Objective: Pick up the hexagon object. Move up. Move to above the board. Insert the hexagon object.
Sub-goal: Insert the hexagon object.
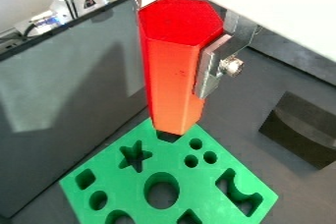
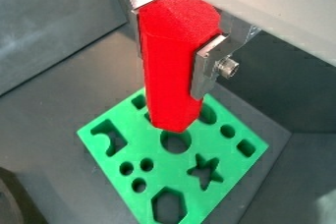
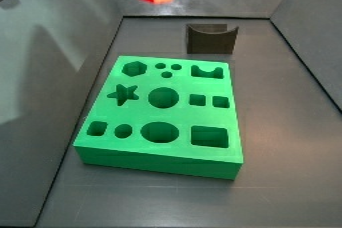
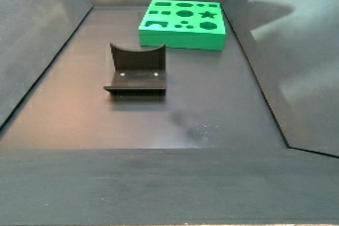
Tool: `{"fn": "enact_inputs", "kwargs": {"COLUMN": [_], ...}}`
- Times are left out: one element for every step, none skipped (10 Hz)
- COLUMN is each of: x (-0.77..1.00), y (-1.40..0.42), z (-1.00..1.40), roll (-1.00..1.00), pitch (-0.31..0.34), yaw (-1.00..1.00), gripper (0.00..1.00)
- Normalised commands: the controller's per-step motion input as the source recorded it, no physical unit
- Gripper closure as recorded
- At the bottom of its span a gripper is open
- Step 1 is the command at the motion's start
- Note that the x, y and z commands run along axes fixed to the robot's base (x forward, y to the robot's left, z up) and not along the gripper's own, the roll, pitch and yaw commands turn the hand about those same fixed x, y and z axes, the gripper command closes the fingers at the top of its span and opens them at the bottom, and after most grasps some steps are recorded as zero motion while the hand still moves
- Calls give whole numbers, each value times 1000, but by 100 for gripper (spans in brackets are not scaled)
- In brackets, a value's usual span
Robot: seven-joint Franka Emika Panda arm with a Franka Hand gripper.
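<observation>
Gripper: two-finger parallel type, seen in both wrist views. Jaws closed onto the hexagon object, gripping it on opposite sides near its upper half and holding it upright. One finger: flat silver plate with a screw head on its outer face, pressed flat against the prism's side; same plate shows in a wrist view. Opposite finger: mostly hidden behind the prism, only its upper part visible. Position: raised, clear of the counter. Side views: gripper itself out of frame.
</observation>
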Motion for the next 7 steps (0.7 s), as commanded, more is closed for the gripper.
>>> {"fn": "enact_inputs", "kwargs": {"x": [31,17,0,0,0,0,0], "y": [306,317,306,303,297,300,263], "z": [-457,-460,-449,-454,-469,-469,-446], "roll": [0,0,-16,-37,-29,-20,-3], "pitch": [0,0,0,0,0,0,-4], "yaw": [-66,-114,-223,-291,-283,-280,-240], "gripper": [100,100,100,100,100,100,100]}}
